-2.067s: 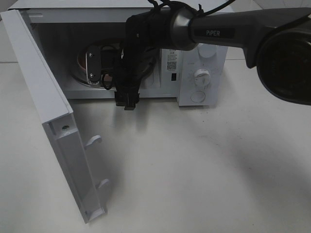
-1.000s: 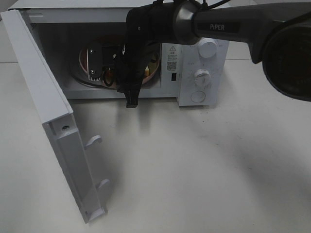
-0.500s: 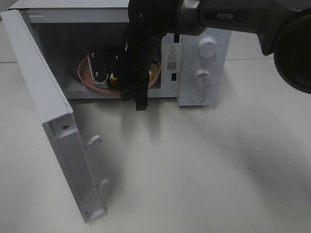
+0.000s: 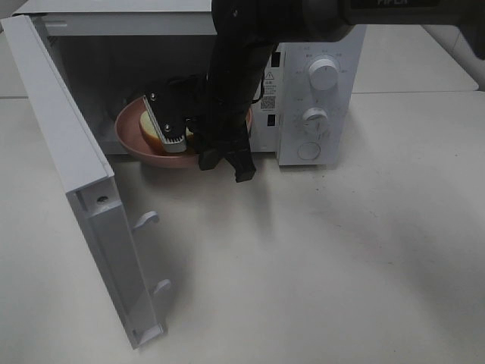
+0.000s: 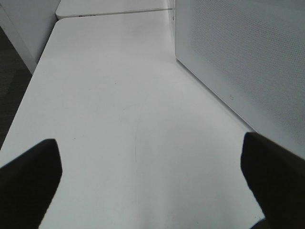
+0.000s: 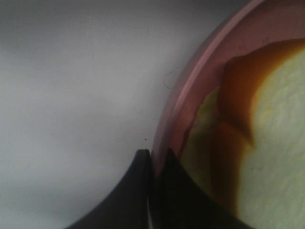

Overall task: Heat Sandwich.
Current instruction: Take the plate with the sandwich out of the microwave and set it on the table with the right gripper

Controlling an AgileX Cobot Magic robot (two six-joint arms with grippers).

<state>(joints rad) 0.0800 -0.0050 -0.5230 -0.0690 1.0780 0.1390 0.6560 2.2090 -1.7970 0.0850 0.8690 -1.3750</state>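
The sandwich (image 6: 276,124) lies on the pink plate (image 4: 130,135) at the microwave (image 4: 318,83) mouth, apparently tilted; right gripper (image 6: 151,160) clamped on its rim, six o'clock. Left gripper (image 5: 152,167) jaws apart.

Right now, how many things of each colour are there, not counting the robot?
White: 1, the microwave
Pink: 1, the plate
Yellow-white: 1, the sandwich
Total: 3
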